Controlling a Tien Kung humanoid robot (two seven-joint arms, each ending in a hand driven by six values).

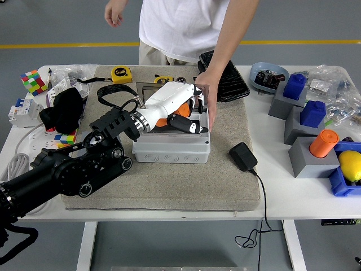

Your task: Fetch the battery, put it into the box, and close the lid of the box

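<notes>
A grey box (169, 150) stands on the tan mat (169, 186), its clear lid (203, 95) raised at the back right. A person's hand (206, 84) rests on the lid and the box's right edge. My left hand (189, 121), white with black fingers, reaches in from the left and hangs over the box's opening. Its fingers curl down into the box. An orange battery (162, 120) shows under the palm, held in the hand. The inside of the box is mostly hidden by the hand. The right arm is out of view.
A black power adapter (243, 156) with its cord lies right of the box. A yellow tape measure (120, 74), a Rubik's cube (34, 82) and a black tray (228, 82) lie behind. Blue and grey blocks (309, 116), an orange cylinder (324, 143) and a lemon (351, 165) crowd the right.
</notes>
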